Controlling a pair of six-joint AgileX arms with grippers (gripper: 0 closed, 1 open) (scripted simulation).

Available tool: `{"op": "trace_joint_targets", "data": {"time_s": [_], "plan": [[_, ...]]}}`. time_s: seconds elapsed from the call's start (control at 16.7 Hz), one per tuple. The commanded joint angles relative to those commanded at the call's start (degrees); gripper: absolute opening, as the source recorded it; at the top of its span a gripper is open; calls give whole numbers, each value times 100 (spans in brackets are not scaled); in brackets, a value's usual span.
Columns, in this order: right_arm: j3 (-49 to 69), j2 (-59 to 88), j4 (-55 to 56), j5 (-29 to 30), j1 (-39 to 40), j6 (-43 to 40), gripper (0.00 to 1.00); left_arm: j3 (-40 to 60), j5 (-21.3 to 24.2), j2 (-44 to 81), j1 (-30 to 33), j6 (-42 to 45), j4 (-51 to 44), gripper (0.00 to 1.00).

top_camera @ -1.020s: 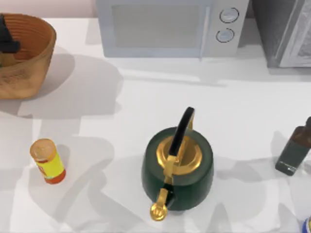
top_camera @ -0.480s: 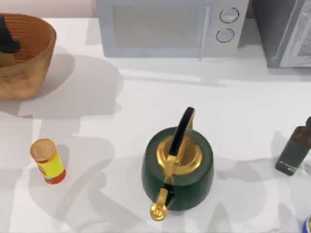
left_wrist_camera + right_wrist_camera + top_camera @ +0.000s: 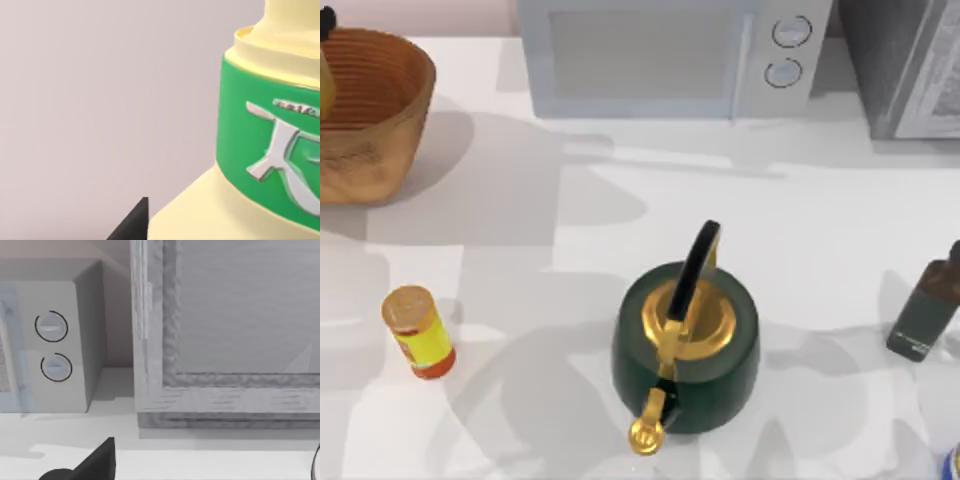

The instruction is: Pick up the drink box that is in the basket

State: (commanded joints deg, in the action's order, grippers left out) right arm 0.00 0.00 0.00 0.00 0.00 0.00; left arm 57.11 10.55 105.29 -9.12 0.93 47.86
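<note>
The large round orange-brown woven wicker basket (image 3: 370, 115) stood at the far left corner of the white tabletop (image 3: 620, 230), left of the pale grey microwave oven (image 3: 670, 55). At the top view's left edge, over the basket's inner side, a sliver of the slim tan-yellow drink box (image 3: 324, 92) showed just below the dark tip of the left tool (image 3: 326, 22). In the left wrist view the same carton (image 3: 260, 150) loomed close against a plain pale wall, its green band carrying a white mark, with one black fingertip (image 3: 132, 225) of that tool alongside its lower part; whether the fingers were clamped on the carton could not be told. The right wrist view showed a black fingertip of the right tool (image 3: 95, 460) before the microwave's two round dials (image 3: 52, 345) and a grey framed cabinet (image 3: 225, 340); its opening could not be judged.
</note>
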Motion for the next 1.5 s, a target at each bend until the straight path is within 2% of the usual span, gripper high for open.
{"op": "trace_joint_targets", "data": {"time_s": [0.3, 0.78, 0.96, 1.14, 1.5], "plan": [[0, 0, 0, 0, 0, 0, 100, 579, -15, -766, 3, 3, -1391, 0], [0, 0, 0, 0, 0, 0, 100, 642, -31, -977, 4, 6, -1595, 0], [0, 0, 0, 0, 0, 0, 100, 207, -103, -1499, 54, -19, -1837, 0], [0, 0, 0, 0, 0, 0, 100, -495, -219, -2563, 154, -26, -2179, 0], [0, 0, 0, 0, 0, 0, 100, -2487, -538, -5990, 451, -34, -3156, 0]]}}
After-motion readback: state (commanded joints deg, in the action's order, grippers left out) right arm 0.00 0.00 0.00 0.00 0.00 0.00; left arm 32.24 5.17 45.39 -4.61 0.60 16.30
